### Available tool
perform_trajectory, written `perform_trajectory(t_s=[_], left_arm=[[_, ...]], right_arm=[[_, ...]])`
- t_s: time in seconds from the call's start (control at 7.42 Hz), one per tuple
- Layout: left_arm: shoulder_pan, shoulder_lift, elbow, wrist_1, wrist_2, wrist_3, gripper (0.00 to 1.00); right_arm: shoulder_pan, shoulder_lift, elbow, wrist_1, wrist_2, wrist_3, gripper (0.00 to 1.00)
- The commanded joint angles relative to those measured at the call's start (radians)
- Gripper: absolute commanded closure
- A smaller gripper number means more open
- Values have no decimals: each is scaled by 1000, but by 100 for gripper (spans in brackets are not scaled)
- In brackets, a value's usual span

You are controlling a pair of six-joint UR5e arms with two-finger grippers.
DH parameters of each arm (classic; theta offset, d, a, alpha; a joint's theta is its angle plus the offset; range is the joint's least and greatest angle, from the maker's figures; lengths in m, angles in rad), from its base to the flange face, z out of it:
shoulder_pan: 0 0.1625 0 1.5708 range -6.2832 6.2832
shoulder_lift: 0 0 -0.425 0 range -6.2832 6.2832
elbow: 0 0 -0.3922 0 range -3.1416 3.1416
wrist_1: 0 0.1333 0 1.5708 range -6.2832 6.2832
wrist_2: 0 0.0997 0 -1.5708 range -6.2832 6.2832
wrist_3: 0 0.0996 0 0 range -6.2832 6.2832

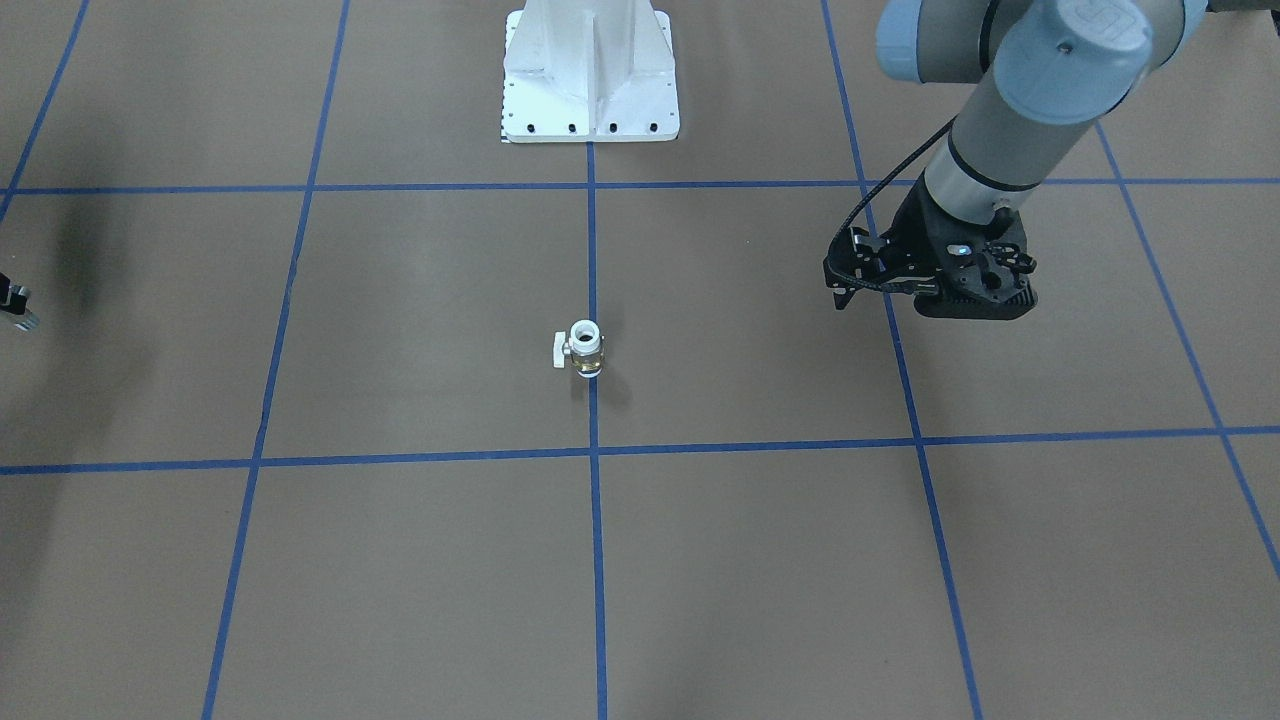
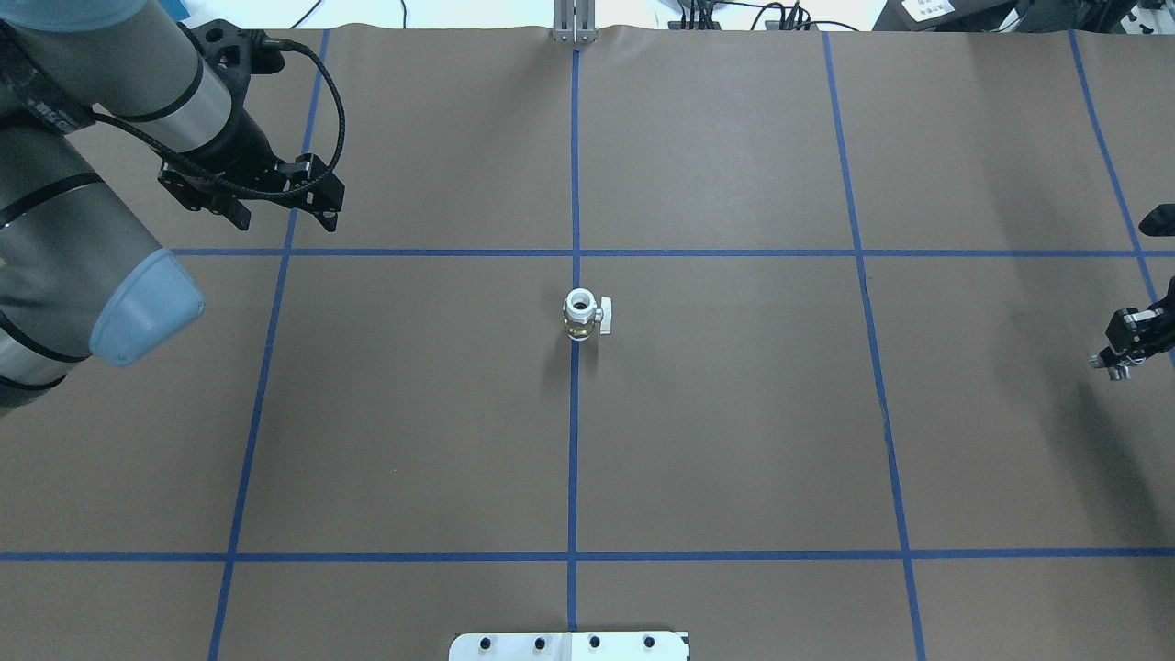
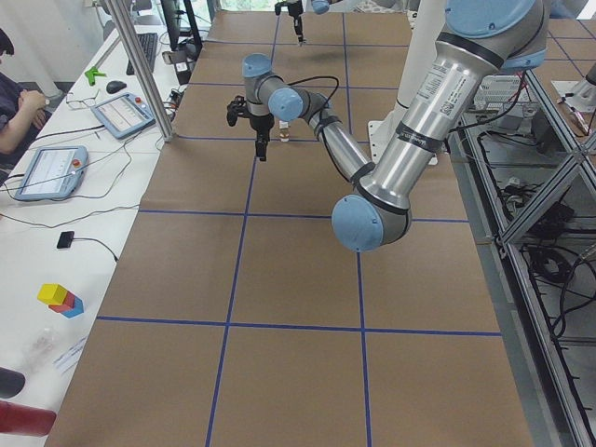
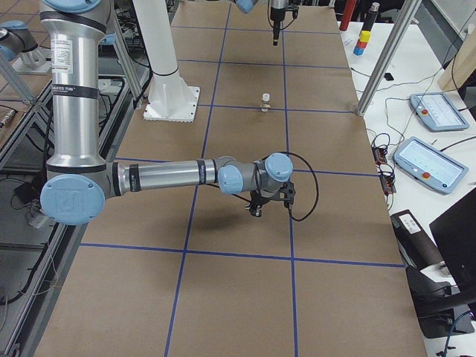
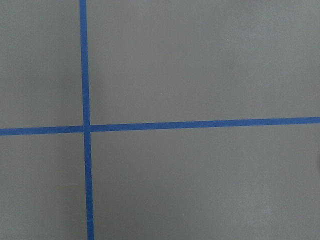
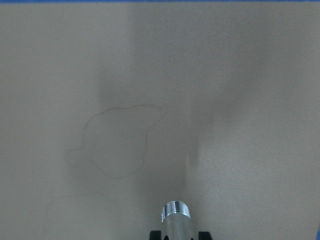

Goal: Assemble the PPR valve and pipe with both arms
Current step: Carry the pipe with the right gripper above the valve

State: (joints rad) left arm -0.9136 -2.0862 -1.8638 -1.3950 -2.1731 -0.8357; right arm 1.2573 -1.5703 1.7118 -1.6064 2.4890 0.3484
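The PPR valve (image 2: 583, 317), with white ends, a brass middle and a white side handle, stands upright on the centre tape line; it also shows in the front view (image 1: 583, 350). My right gripper (image 2: 1118, 353) is far to its right, shut on the silver pipe (image 6: 176, 216), which points down above the bare table. My left gripper (image 2: 285, 218) hangs above the table far to the valve's left and a little beyond it. Its jaws look spread and empty, and no fingers show in its wrist view.
The table is brown paper (image 2: 734, 441) with a blue tape grid (image 5: 84, 128). The white bolted pedestal (image 1: 590, 80) stands at the robot's side of the table. Tablets and a metal post (image 3: 140, 65) are at the far operator edge.
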Motion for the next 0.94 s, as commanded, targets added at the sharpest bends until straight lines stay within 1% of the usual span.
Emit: perform_trajectory(t_s=[0.0, 0.13, 0.27, 0.4, 0.67, 0.81], left_arm=[[-1, 2, -5, 1, 1, 1, 0], [-1, 3, -11, -1, 3, 3, 0], [-1, 14, -14, -5, 1, 23, 0], [-4, 31, -15, -6, 1, 76, 0], [-17, 75, -21, -6, 6, 157, 0], [-36, 107, -21, -22, 7, 212, 0]], right_arm=[[27, 234, 60, -390, 7, 3, 100], [13, 360, 51, -532, 5, 9, 100], [1, 454, 40, -618, 8, 62, 100], [-28, 510, 39, -621, 14, 189, 100], [-135, 631, 14, -606, 51, 460, 100], [-188, 700, -27, -527, 53, 645, 100]])
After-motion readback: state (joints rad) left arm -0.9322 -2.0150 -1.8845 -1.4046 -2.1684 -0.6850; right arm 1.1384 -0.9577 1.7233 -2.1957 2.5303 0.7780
